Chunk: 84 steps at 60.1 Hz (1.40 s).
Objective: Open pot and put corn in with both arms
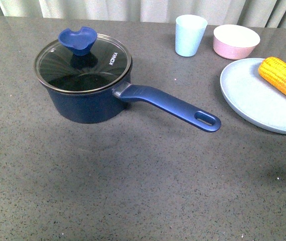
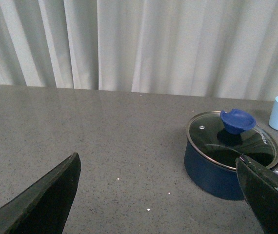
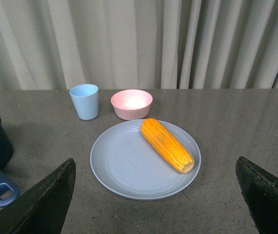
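My left gripper (image 2: 158, 158) hung over the grey table (image 1: 133, 191) with its fingers spread wide, gripping nothing. The pot (image 1: 85, 103) stood on the left of the table with its glass lid (image 1: 83, 63) on, a blue knob (image 1: 78, 40) on top, and its long handle (image 1: 168, 103) pointing right. Further right, at the back, stood a pale blue cup (image 1: 190, 34), then a pink bowl (image 1: 236, 41). The corn (image 1: 283, 78) lay on a grey-blue plate (image 1: 253, 98) at the far right. My right gripper (image 3: 156, 161) faced that plate, fingers likewise wide apart and empty.
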Motion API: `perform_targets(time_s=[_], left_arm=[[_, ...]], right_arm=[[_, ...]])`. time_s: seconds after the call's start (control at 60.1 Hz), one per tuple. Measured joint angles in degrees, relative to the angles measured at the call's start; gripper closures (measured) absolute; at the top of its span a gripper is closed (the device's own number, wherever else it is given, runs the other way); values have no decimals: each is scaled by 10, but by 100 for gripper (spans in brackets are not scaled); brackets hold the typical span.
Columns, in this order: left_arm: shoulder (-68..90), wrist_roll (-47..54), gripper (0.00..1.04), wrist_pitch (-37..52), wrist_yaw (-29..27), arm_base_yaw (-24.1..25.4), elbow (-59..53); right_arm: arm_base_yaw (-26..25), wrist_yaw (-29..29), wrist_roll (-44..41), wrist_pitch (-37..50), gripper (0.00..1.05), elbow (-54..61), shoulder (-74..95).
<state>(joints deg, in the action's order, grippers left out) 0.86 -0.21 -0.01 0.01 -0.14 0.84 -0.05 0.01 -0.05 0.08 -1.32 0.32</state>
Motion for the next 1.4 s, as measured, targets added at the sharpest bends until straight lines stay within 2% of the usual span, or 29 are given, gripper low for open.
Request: perform_targets(time_s=[0.566, 0.582, 0.649, 0.682, 0.749, 0.899, 0.998, 1.181, 1.398], left_arm=[[1, 0, 9, -2, 0, 1, 1], [6, -2, 9, -9, 12, 3, 3], [84, -12, 9, -152, 113, 29, 63], [132, -17, 9, -200, 141, 33, 88], [203, -23, 9, -229, 150, 28, 106], [309, -28, 9, -148, 152, 2, 122], [417, -19, 9, -12, 157, -17, 130], [591, -11, 9, 150, 149, -49, 151], [760, -12, 9, 245, 118, -85, 222]], right_arm=[[0, 0, 0, 0, 9, 0, 0], [0, 0, 0, 0, 9, 0, 0], [0, 0, 0, 0, 9, 0, 0], [0, -2, 0, 0, 9, 0, 0], [0, -1, 0, 0, 9, 0, 0], [0, 0, 0, 0, 9, 0, 0], [0, 0, 0, 0, 9, 0, 0], [0, 0, 0, 0, 9, 0, 0], [0, 0, 0, 0, 9, 0, 0]])
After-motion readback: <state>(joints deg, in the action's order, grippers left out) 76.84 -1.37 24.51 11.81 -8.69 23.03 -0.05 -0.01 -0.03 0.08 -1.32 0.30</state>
